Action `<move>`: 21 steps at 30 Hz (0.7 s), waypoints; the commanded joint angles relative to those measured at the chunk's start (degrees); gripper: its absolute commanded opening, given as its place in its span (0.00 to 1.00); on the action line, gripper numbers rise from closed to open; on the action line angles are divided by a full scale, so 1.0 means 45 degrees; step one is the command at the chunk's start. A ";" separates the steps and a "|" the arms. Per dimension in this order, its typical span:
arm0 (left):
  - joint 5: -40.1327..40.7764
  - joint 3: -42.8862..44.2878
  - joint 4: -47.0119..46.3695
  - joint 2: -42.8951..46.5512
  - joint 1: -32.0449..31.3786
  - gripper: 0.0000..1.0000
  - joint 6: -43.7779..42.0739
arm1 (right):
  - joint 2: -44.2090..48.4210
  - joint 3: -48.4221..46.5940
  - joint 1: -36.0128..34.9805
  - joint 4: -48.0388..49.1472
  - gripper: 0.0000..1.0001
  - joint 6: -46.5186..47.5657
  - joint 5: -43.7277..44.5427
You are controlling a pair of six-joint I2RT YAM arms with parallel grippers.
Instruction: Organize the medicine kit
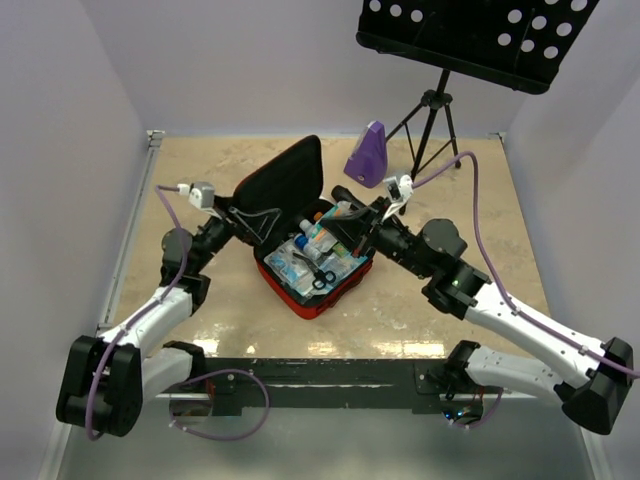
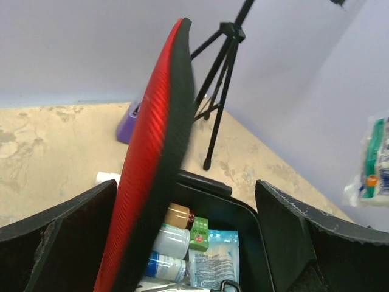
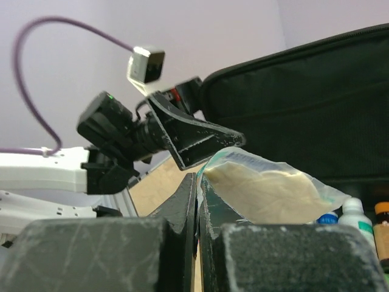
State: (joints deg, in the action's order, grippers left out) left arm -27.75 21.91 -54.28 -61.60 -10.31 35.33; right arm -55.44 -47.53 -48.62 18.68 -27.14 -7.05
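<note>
step: packing the kit | kit: red square soft zip case [image 1: 298, 298] open mid-tabletop [image 1: 200, 330], lid [image 2: 152, 152] up | right fingers [image 3: 182, 207] clenched on clear packet with a cream pad [image 3: 267, 194] above the case | left fingers [image 2: 73, 237] spread wide around lid | next: probably lower packet into a free spot, let go

The medicine kit [image 2: 143, 182] has a red outer shell with a fine ribbed weave and a slight sheen, and its lining is black matt cloth. The packet [image 3: 267, 194] is clear glossy plastic film, crinkled, over a pale soft filling. The right tool [image 3: 197, 188] is matt black plastic, visibly scuffed and scratched; the surface [image 1: 240, 320] is beige, mottled, stone-like and dull.
</note>
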 commanded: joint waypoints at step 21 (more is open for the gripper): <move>0.1338 0.2610 0.3465 0.0545 -0.0659 0.71 -0.3183 | -0.3361 -0.2228 0.1488 0.2920 0.00 -0.2818 -0.2925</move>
State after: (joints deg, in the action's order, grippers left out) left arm -26.24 32.67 -42.78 -60.86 -13.21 24.01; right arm -68.66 -52.07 -42.33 25.32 -36.84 -16.53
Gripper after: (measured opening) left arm 0.788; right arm 0.007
